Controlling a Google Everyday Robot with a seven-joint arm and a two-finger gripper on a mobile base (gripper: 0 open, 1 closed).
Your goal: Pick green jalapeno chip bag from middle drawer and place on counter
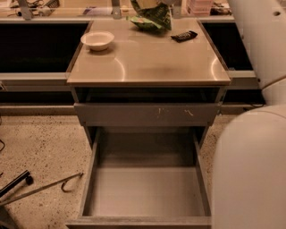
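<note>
A green bag (151,18) is at the back middle of the counter (147,65), and the green jalapeno chip bag hangs in my gripper at the picture's upper edge. My gripper (154,2) is right above the bag at that upper edge and mostly cut off. My white arm (259,40) comes in along the right side. The middle drawer (145,192) is pulled out below, with a bare grey floor and nothing in it.
A white bowl (97,40) sits at the counter's back left. A small black packet (184,36) lies at the back right. The drawer with the scratched front (147,114) is shut. A metal hook rod (44,188) lies on the floor at the left.
</note>
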